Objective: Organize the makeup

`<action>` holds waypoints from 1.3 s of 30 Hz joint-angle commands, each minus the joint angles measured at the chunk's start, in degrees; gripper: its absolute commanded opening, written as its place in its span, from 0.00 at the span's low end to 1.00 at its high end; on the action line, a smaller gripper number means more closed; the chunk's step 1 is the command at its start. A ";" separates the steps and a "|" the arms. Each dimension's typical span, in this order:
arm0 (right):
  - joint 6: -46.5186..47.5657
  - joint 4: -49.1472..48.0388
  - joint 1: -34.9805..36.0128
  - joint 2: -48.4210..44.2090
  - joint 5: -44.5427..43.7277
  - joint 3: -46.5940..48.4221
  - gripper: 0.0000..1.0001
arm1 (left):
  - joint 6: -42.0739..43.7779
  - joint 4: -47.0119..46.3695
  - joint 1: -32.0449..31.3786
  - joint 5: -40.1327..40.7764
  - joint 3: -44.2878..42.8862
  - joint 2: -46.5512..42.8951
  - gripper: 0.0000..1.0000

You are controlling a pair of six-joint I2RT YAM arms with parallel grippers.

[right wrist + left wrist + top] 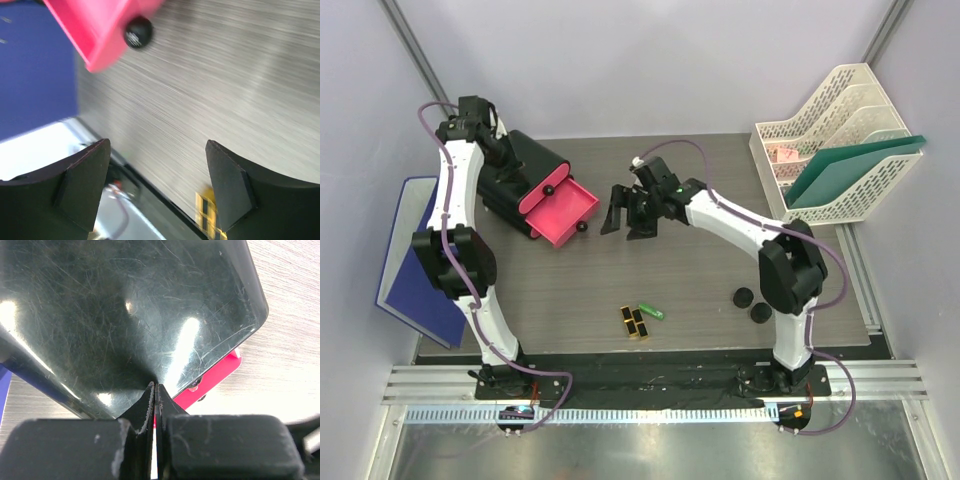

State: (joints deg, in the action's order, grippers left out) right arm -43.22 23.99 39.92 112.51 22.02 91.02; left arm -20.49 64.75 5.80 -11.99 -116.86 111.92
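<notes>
Left arm: rises from its base, elbow bent outward, forearm reaching to the far left, wrist folded downward. Left gripper [498, 152] [155, 388]: fingers pressed together, only a hairline slit between them.

Right arm: upright at the shoulder, elbow high, forearm stretched leftward toward table centre. Right gripper [625, 215] [156, 150]: pointing down, fingers spread wide, nothing between them.

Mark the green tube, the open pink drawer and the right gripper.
green tube [651, 311]: top external view, middle of its body.
pink drawer [563, 210]: top external view, bare inner floor.
right gripper [157, 150]: right wrist view, midway between its fingertips.
</notes>
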 commanded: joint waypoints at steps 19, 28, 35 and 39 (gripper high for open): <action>7.45 40.17 -4.41 -28.66 -41.89 -32.57 0.94 | 1.24 2.22 0.17 -1.28 -0.13 2.51 0.00; 12.01 31.22 -11.26 -29.19 -36.71 -39.16 0.98 | 1.24 1.61 0.26 -2.25 1.81 2.16 0.00; 16.14 26.29 -17.41 -26.73 -31.25 -39.17 0.97 | 1.33 1.61 0.17 -2.16 2.25 1.46 0.00; 17.99 24.01 -18.56 -25.24 -29.58 -38.55 0.89 | 1.42 1.69 0.17 -1.72 2.42 1.11 0.00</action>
State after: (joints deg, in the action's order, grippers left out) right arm -27.90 52.53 22.20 85.89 -10.81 51.59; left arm -20.51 63.64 5.80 -15.16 -116.44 112.36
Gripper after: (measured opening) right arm 0.914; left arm 0.002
